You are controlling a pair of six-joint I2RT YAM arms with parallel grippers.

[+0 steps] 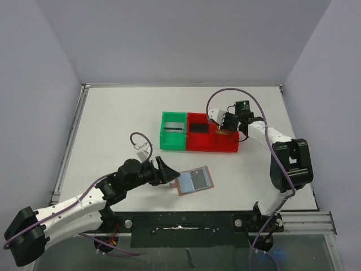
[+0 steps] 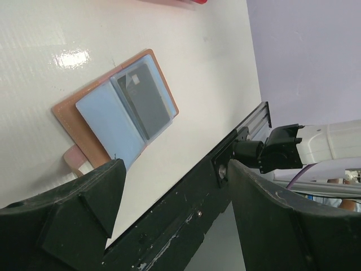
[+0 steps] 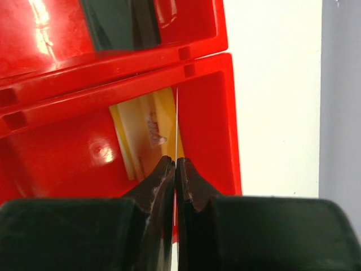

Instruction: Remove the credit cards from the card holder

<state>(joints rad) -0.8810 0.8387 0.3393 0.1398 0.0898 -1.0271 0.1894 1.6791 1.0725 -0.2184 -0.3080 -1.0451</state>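
The card holder lies open on the table, tan outside with a light blue lining. A dark grey credit card sits in its clear right pocket. My left gripper stands open just left of the holder, with nothing between its fingers. My right gripper is shut over the right compartment of the red bin. It pinches a thin gold credit card seen nearly edge-on. A black card lies in the bin's left compartment.
A green bin adjoins the red one on its left, with a silvery flat piece inside. The black rail at the table's near edge runs on the near side of my left gripper. Grey walls close in the table on three sides.
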